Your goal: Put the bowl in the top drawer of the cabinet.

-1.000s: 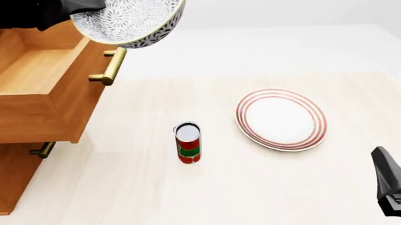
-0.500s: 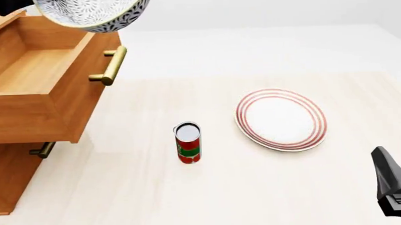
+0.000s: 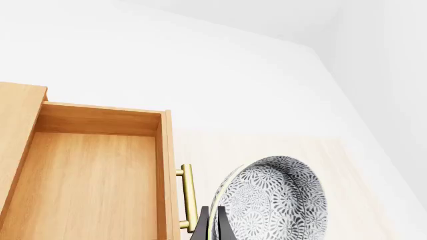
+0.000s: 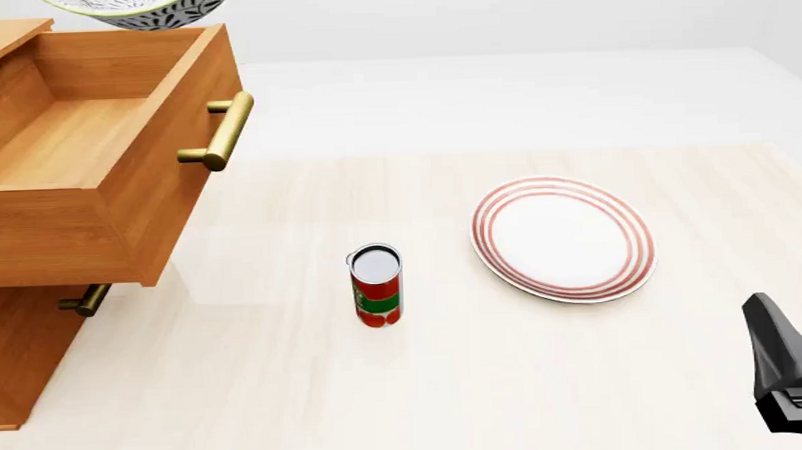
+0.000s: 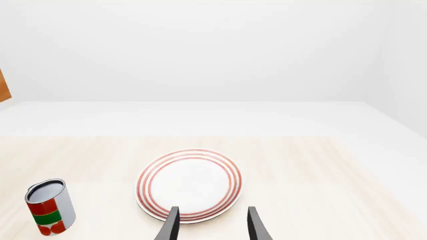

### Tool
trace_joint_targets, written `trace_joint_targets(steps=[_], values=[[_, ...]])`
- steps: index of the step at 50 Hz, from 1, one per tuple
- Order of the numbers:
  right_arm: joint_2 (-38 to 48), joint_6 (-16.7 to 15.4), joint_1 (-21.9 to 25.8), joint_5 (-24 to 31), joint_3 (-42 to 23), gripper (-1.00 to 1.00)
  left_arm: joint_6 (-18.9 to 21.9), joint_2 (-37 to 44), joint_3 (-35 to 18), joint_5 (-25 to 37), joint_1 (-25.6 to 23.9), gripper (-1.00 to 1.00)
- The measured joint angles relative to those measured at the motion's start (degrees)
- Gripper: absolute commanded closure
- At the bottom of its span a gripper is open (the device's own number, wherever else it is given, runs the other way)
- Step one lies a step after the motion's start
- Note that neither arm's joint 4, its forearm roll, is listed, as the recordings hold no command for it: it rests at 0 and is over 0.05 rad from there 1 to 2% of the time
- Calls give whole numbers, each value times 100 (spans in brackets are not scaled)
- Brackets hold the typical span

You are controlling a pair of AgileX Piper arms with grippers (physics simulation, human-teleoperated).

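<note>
The bowl [image 3: 277, 200], white with a dense blue-grey floral pattern, hangs tilted on its side in the left wrist view. My left gripper [image 3: 215, 226] is shut on its rim. In the front view only the bowl's underside [image 4: 140, 9] shows at the top edge, above the far end of the top drawer [image 4: 65, 147]. The left gripper itself is out of that view. The drawer is pulled out of the cabinet [image 4: 18, 358], its brass handle [image 4: 222, 131] facing right and its inside bare [image 3: 87, 185]. My right gripper [image 5: 212, 226] stands open just before the plate, holding nothing.
A white plate with red rings [image 4: 562, 239] lies right of centre. A red and green can [image 4: 376, 286] stands upright mid-table. The lower drawer's handle [image 4: 83, 299] sticks out under the open drawer. The right arm [image 4: 786, 372] sits at the front right corner.
The bowl has moved left and up with the left gripper, from over the drawer's handle to above the drawer's far end. The right arm has not moved.
</note>
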Motion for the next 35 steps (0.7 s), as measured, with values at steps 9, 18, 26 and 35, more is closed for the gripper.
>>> trace_joint_targets(steps=[9,18,26,35], values=[[0,0,0,0,0,-100,82,70,-130,84,255,100],[0,0,0,0,0,-100,149,130,-207,135,564,100],[0,0,0,0,0,-100,206,190,-279,166,838,100],[0,0,0,0,0,-100,252,256,-303,146,1107,100]])
